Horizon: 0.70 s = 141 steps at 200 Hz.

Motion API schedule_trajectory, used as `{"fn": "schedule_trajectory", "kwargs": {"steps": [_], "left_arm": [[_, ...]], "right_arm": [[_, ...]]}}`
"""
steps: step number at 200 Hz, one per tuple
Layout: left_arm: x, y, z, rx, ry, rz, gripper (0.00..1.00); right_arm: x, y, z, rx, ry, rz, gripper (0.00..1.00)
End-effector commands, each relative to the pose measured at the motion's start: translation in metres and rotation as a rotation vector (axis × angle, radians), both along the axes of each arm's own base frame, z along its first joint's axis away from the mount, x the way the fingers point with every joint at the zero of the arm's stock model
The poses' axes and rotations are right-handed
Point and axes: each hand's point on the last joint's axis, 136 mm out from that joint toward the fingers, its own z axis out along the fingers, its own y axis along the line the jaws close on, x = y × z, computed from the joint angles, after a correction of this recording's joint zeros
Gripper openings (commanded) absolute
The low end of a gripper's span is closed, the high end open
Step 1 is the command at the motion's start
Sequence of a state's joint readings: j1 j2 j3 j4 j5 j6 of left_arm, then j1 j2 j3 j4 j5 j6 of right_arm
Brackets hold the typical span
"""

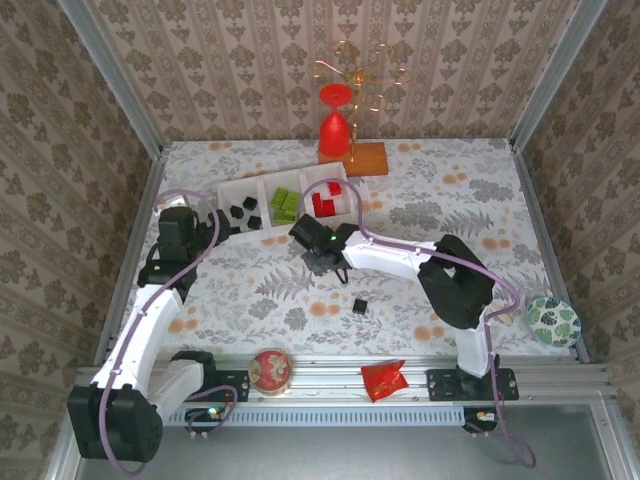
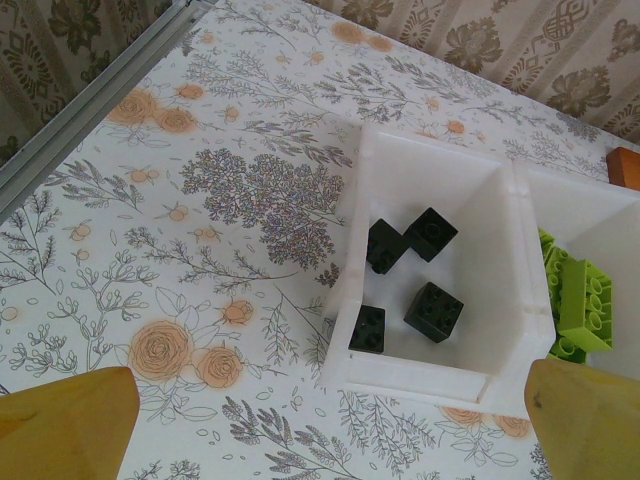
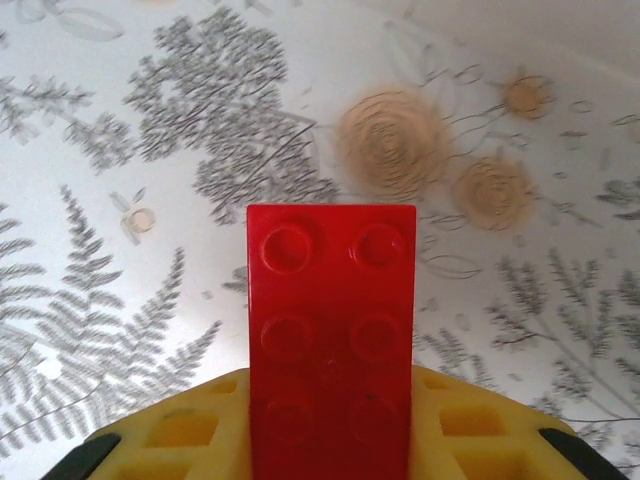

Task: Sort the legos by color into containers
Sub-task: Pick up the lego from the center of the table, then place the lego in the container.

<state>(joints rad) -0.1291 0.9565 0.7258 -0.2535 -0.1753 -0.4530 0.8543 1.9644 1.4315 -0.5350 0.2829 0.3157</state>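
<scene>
- Red lego [image 3: 331,340]: clamped in the right gripper [image 1: 313,252], studs facing the wrist camera. It is over bare tablecloth just near-side of the tray [image 1: 232,192], not yet over any compartment.
- Grip risk: the fingers hold only the brick's near end and most of its length sticks out past the tips. A bump or fast swing can pivot it or pull it out.
- Wrong bin risk: the gripper sits roughly in front of the divider between the green legos [image 1: 285,205] and the red bricks [image 1: 323,203]. Releasing early or short of the far-right compartment puts red in with green.
- Wall strike: I can't judge the carry height. If low, the protruding end catches the tray's near wall and shoves the tray or knocks the brick loose.
- Bounce-out: the red compartment already holds bricks. A high drop can land on them and hop out over the rim.
- Left gripper [image 2: 325,400]: fingers wide apart, holding nothing, hovering by the compartment with the black cubes [image 2: 433,310]. Both arms are close to the same tray, so any leftward drift of the right arm risks contact.
- Loose black cube [image 1: 359,306]: on the table beside the right forearm. A low arm sweep can flick it away.
</scene>
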Motion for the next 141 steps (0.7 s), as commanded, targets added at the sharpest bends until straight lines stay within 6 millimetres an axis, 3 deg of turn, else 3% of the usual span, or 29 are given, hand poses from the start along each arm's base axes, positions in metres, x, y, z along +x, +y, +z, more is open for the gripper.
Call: {"fn": "schedule_trajectory", "kwargs": {"steps": [1, 93, 141], "left_arm": [[-0.002, 0.002, -0.004, -0.016, 0.005, 0.01, 1.0], [-0.002, 0.002, -0.003, -0.015, -0.001, 0.004, 1.0], [-0.001, 0.001, -0.002, -0.019, -0.009, -0.004, 1.0]], "right_arm": [[0.021, -0.01, 0.029, 0.017, -0.076, -0.06, 0.32], [0.11, -0.036, 0.074, 0.083, -0.22, -0.195, 0.33], [0.144, -0.036, 0.073, 0.113, -0.236, -0.212, 0.34]]}}
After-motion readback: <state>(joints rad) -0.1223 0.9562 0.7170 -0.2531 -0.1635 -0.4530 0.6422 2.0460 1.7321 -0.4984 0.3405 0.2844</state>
